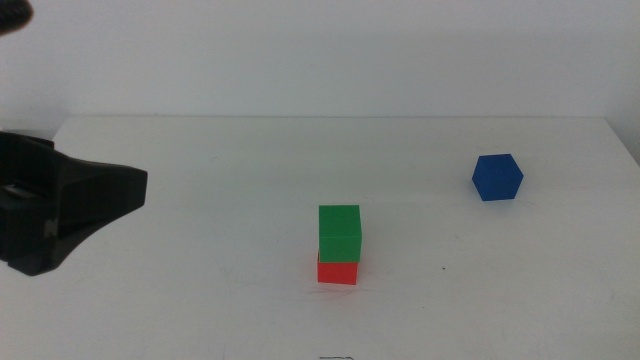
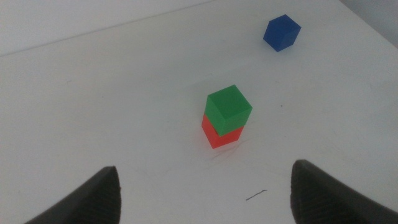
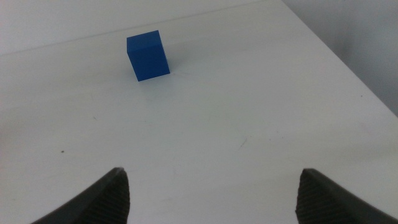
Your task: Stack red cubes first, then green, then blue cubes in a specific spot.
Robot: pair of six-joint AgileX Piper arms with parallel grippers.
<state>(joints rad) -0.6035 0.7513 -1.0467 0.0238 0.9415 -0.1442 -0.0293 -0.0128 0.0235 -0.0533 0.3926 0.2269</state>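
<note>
1. The green cube (image 1: 339, 233), matte and sharp-edged, is sitting directly on the red cube (image 1: 337, 271) near the middle of the white table (image 1: 200, 300); the green one is twisted slightly off the red one's edges, as the left wrist view shows.
2. The blue cube (image 1: 497, 177), equally matte and of matching size, is resting alone on the tabletop, well apart from the 2-cube stack, toward the far right.
3. The left gripper (image 2: 205, 196) is hovering at the table's left side, its 2 dark, rounded jaws spread wide with nothing between them.
4. The right gripper (image 3: 211, 199) is out of the middle view; its own camera is showing 2 dark jaws parted and empty, facing the blue cube.
5. A thin grey scuff line (image 2: 255, 196) is marking the smooth tabletop near the stack.
</note>
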